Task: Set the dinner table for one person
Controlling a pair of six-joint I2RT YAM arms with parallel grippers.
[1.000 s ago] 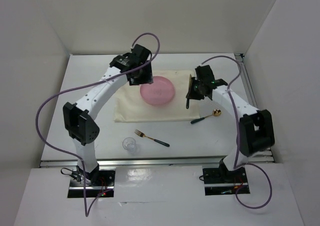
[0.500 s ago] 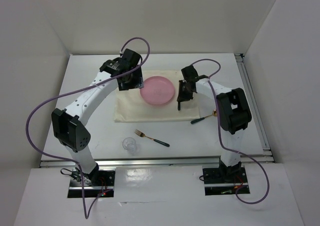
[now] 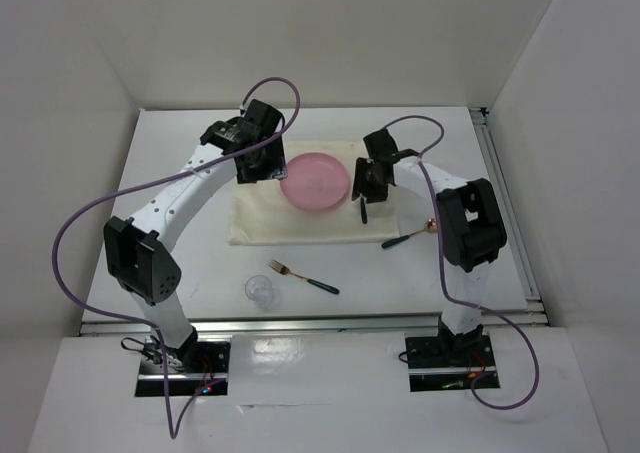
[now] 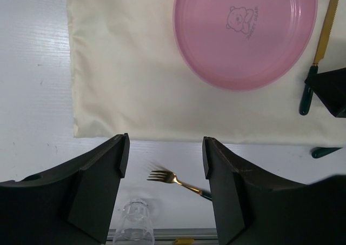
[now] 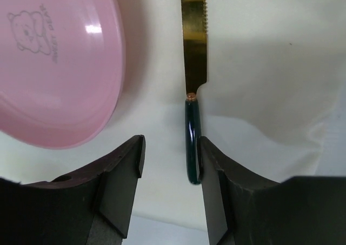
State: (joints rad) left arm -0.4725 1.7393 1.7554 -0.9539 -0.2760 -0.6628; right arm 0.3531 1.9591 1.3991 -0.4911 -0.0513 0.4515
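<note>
On the white dinner table (image 3: pixel 180 263) lies a cream placemat (image 3: pixel 255 223) with a pink plate (image 3: pixel 315 181) on it. A gold knife with a dark green handle (image 5: pixel 192 139) lies flat on the placemat just right of the plate (image 5: pixel 54 66). My right gripper (image 5: pixel 170 147) stands open over the handle, which rests against the right finger's inner face. My left gripper (image 4: pixel 166 147) hovers open and empty over the placemat's (image 4: pixel 124 77) back left part. Through its fingers I see the fork (image 4: pixel 173 177) and the glass (image 4: pixel 132 229).
A gold spoon with a dark handle (image 3: pixel 410 235) lies at the placemat's right near corner. The fork (image 3: pixel 303 277) and a clear glass (image 3: pixel 259 291) are on the bare table near the front edge. Metal rails run along the front and right edges.
My right gripper carried the knife in beside the plate, then opened and let it go onto the placemat. The left arm drew back a little to the left.
</note>
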